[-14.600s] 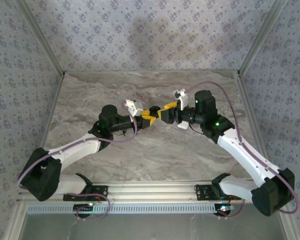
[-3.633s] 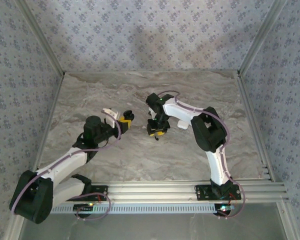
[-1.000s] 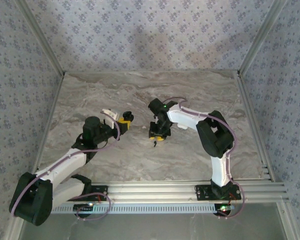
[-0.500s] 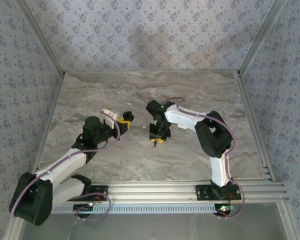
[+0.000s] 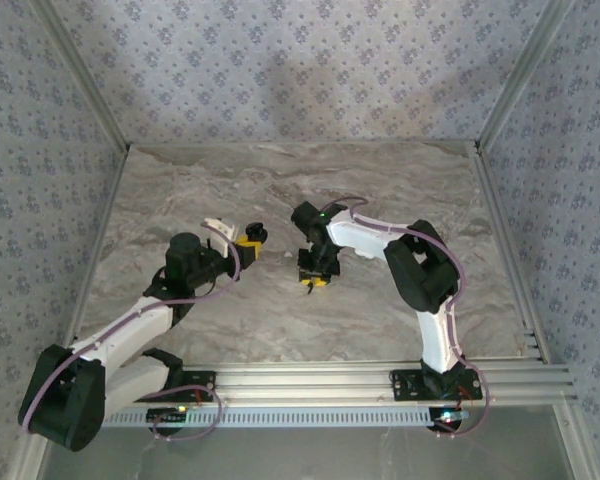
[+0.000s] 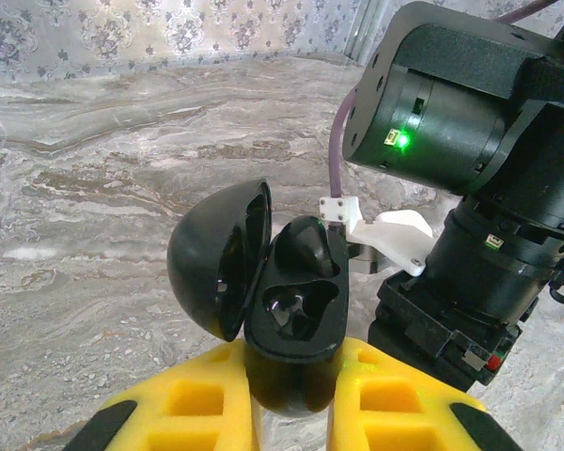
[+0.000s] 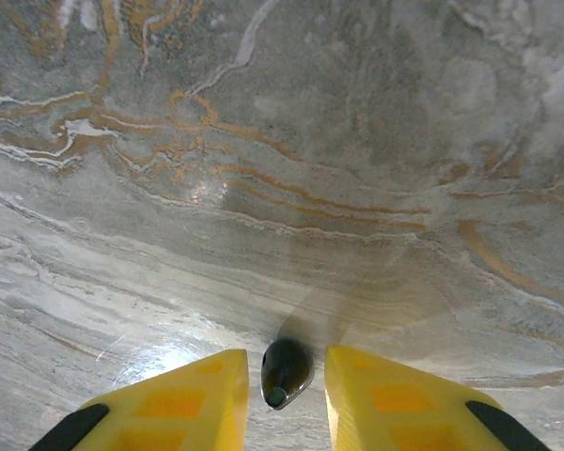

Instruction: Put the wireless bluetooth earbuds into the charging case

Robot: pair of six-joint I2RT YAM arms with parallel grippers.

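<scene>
between right pincer's (image 7: pixel 286 365) parted jaws, earbud (image 7: pixel 285 372) lies along them; left pincer (image 6: pixel 294 352) clamps case (image 6: pixel 296 305).

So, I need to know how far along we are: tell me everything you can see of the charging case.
The charging case is glossy black plastic, rounded like an egg, with its hinged lid swung open to the left. One black earbud sits at the far end of the base, and the near well is empty. The case stands upright, its bottom clamped between the yellow fingers of the left gripper.
</scene>
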